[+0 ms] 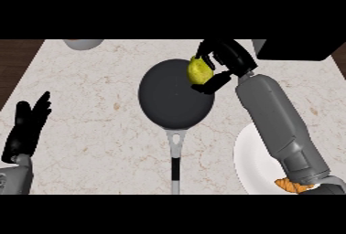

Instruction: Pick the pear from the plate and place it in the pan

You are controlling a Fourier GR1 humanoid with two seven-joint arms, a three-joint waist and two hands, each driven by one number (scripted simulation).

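Head view, nearest edge first: the left hand (27,130) shows at the lower left over the marble counter (94,119), fingers straight and pointing up, holding nothing. At the lower right, a white plate (253,160) lies on the counter, partly covered by the grey right forearm (277,123); an orange item (289,186) shows at the plate's near edge, its kind unclear.

Centre of the counter: a dark pan (169,96) sits flat, with its metal handle (175,157) pointing toward the near edge. The pan's inside shows no contents.

Farther back: the right hand (226,61) is positioned above the pan's far right rim, its fingers and thumb curled round the yellow-green pear (197,71). The pear is off the plate and well apart from it, and it overlaps the pan's rim in this view. Whether the pear touches the pan cannot be told.

Far edge: a pale round vessel (83,43) is cut off at the upper left, and a dark block (297,48) sits at the upper right
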